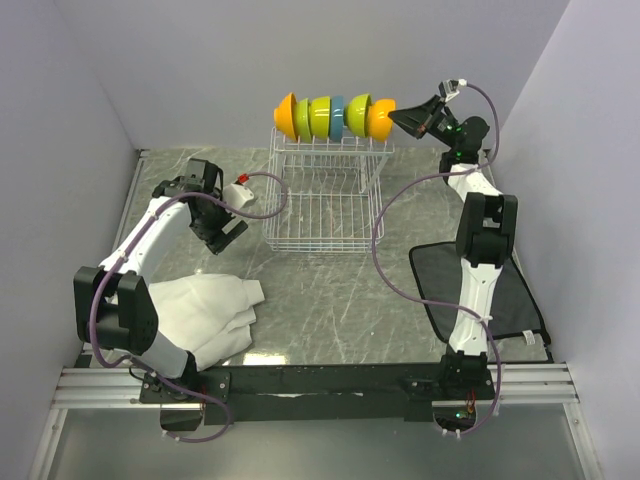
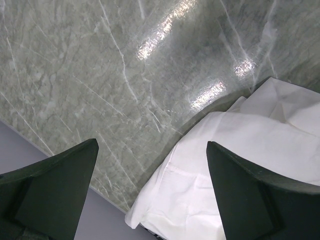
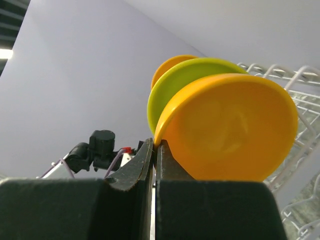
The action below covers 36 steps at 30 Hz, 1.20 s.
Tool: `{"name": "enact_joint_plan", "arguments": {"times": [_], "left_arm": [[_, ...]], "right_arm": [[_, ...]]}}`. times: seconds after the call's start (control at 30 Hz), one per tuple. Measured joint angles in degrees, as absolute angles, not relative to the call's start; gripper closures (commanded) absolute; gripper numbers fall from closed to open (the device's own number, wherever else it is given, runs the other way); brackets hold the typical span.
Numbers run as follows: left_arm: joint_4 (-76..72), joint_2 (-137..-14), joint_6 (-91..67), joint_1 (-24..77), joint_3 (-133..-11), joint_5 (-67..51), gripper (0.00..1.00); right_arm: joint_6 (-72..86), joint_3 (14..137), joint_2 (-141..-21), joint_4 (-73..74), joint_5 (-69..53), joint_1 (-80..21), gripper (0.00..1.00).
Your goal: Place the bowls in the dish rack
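Several bowls stand on edge in a row on the raised prongs of the white wire dish rack (image 1: 320,205): orange (image 1: 286,115), lime (image 1: 320,117), lime, blue (image 1: 338,116), lime (image 1: 358,115), and an orange bowl (image 1: 380,118) at the right end. My right gripper (image 1: 397,118) is shut on the rim of that end bowl. In the right wrist view the orange bowl (image 3: 230,127) fills the middle, its rim pinched at my gripper (image 3: 156,145), with a lime bowl (image 3: 185,80) behind it. My left gripper (image 1: 228,235) hangs open left of the rack, holding nothing (image 2: 152,144).
A crumpled white cloth (image 1: 205,310) lies at the near left, under my left gripper's view (image 2: 240,165). A black mat (image 1: 480,290) lies at the right by the right arm. Grey walls enclose the marble table (image 1: 340,290) on three sides.
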<state>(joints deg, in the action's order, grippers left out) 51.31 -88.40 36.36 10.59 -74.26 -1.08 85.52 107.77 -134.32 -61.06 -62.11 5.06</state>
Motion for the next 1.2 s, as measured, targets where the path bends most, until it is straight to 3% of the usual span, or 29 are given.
{"name": "enact_joint_plan", "arguments": {"times": [0.27,0.4,1.2], "left_arm": [[51.3,-88.4,36.2,10.9,-74.3,-0.9,0.03],[51.2,-88.6,36.2,11.2,-74.3,-0.7,0.03],[50.4,-90.7,35.8,12.4,-74.2,-0.6,0.03]], "right_arm": [[84.4,107.8,-135.0,-60.2,-61.9,5.0,0.96],[84.1,108.0,-135.0,-60.1,-62.0,5.0,1.00],[83.2,118.0,-139.4,-63.2,-68.4,3.7,1.00]]}}
